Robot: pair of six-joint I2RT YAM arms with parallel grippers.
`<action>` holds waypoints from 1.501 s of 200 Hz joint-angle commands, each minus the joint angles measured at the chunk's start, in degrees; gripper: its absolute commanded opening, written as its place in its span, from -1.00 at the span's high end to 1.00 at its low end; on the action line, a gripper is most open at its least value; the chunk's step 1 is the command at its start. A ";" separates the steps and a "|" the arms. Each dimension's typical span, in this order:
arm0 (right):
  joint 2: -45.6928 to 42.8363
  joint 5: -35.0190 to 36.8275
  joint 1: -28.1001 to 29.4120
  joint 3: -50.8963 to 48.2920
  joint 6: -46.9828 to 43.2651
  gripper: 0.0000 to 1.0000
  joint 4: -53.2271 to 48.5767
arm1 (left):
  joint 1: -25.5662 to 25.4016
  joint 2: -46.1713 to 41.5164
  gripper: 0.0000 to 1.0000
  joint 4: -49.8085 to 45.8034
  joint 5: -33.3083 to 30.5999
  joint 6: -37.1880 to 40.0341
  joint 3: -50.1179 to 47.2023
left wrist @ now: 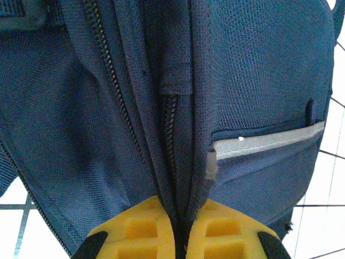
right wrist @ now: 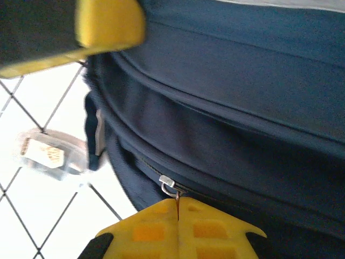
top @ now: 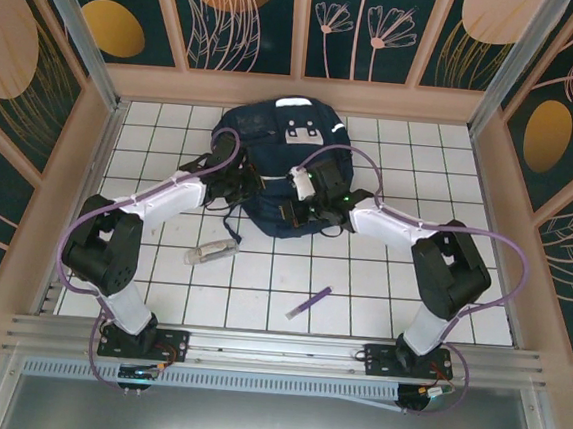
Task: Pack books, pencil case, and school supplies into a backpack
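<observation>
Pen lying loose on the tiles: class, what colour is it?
The pen is purple, seen best in the top external view.

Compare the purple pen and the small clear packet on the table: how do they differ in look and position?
The purple pen is thin and opaque; the clear packet is wider and see-through, with something pale inside. The purple pen lies right of the middle, nearer the arm bases; the clear packet lies to the left, closer to the backpack. Both lie loose on the white tiled table, outside the backpack.
</observation>
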 commanded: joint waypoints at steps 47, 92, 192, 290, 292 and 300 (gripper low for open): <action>-8.22 10.25 -13.31 -7.00 5.50 1.00 -4.76 | 8.26 -1.58 1.00 -2.43 -0.38 15.72 1.08; -8.11 1.06 -4.74 -2.78 -7.20 1.00 -4.82 | 10.39 9.37 1.00 -7.01 1.04 24.64 11.12; 1.18 -5.07 3.89 7.58 -5.15 1.00 0.61 | 10.40 -0.67 -0.10 -16.67 -0.87 12.00 4.36; 5.87 -8.72 7.96 9.97 -3.10 1.00 2.59 | 4.18 -2.58 -0.23 -3.28 -5.51 -7.30 -4.17; 5.91 -8.65 8.13 9.97 -3.11 1.00 2.47 | 4.18 -2.43 -0.22 -3.34 -6.13 -7.55 -4.08; 6.07 -8.18 8.67 9.82 -3.12 1.00 1.94 | 4.19 -1.52 -0.18 -3.11 -8.70 -7.66 -3.91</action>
